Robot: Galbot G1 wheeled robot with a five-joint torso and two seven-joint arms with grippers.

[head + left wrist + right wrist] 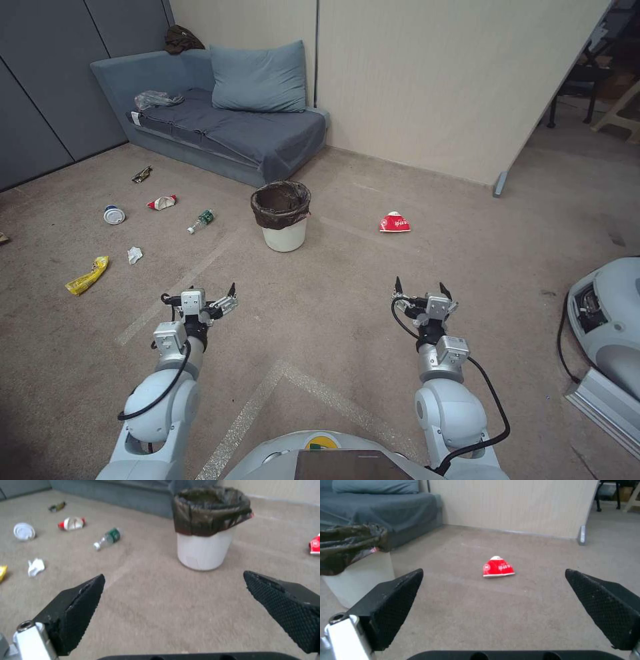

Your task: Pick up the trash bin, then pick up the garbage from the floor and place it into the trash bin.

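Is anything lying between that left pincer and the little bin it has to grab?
Nothing visible: only bare floor lies between the open left pincer and the trash bin. The litter lies off to both sides.

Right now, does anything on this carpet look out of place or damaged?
Yes. Litter lies on the beige carpet: a crushed red-white paper cup right of the upright white bag-lined bin; a clear green-label bottle on its side and a yellow wrapper left.
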